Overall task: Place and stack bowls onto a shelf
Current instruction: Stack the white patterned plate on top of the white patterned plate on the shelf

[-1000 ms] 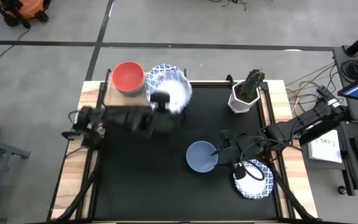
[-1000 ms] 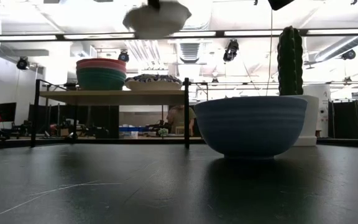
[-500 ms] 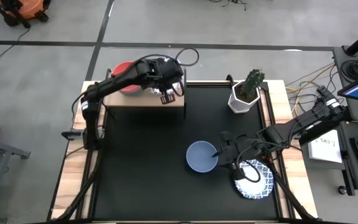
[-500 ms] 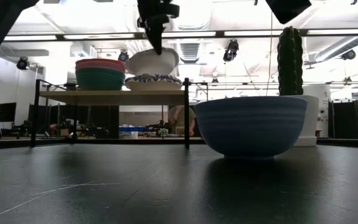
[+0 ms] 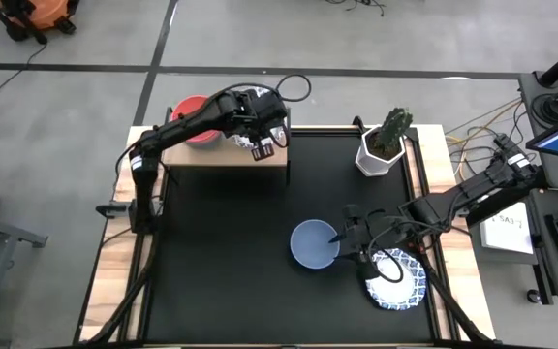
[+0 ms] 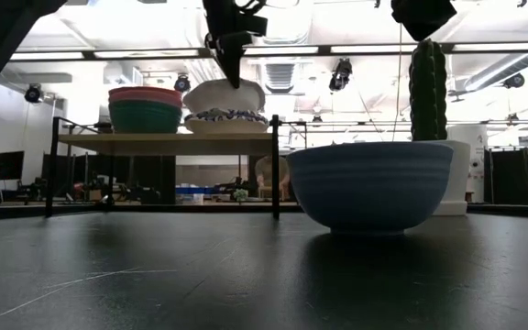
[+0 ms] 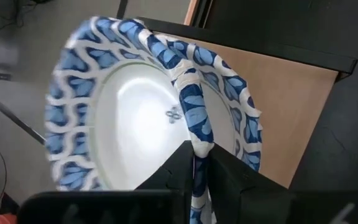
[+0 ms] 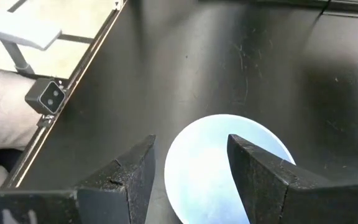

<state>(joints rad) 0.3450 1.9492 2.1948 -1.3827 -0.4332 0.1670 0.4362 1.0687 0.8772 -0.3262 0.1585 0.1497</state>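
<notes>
Your left end effector (image 5: pixel 263 147) sits over the right end of the shelf (image 5: pixel 206 155) at the worktop's (image 5: pixel 221 281) far-left corner, its fingers (image 7: pixel 229 186) narrow on the rim of a white, blue-patterned bowl (image 7: pixel 143 112); that bowl rests tilted on another patterned bowl (image 6: pixel 225 121) already on the shelf; beside them, toward the shelf's left end, you have a stack with a green bowl (image 6: pixel 148 116) under a pink bowl (image 6: pixel 145 93); your right end effector (image 5: pixel 341 236) hangs with fingers wide at the right rim of the blue bowl (image 5: pixel 313 243), which stands on the worktop toward its near-right corner; one more patterned bowl (image 5: pixel 396 280) lies just to the right of it by the near-right corner; the cactus pot (image 5: pixel 380 152) stands at the far-right corner.
</notes>
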